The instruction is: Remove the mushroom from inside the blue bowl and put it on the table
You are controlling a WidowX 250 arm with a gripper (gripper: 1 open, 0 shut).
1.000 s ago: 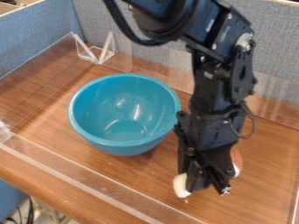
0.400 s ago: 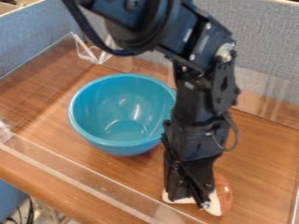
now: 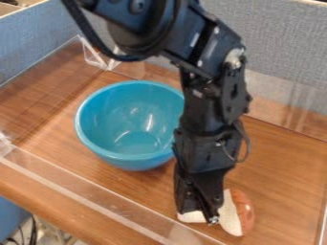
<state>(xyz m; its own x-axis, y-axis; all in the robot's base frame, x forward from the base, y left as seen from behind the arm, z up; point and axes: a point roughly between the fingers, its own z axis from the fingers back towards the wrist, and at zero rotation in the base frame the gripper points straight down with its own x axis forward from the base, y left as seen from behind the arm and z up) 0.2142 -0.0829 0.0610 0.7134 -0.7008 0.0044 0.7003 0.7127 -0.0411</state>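
Note:
The mushroom (image 3: 238,212) lies on its side on the table (image 3: 76,91) near the front right. Its orange-brown cap points right, and a bit of cream stem shows left of the fingers. My gripper (image 3: 202,209) points straight down, right beside and partly in front of the mushroom, and hides its middle. The dark fingers stand together and I see nothing lifted by them. The blue bowl (image 3: 128,122) stands upright to the left of the arm, with nothing showing inside it.
Low clear acrylic walls (image 3: 76,196) run along the table's edges, and the front one is close to the gripper. A clear folded stand (image 3: 96,50) sits at the back left. Blue-grey partitions (image 3: 32,43) close off the back.
A second ago the mushroom sat between my fingers just over the table. Now it lies flat on the wood. The fingers came off it and closed, and the arm leaned slightly left.

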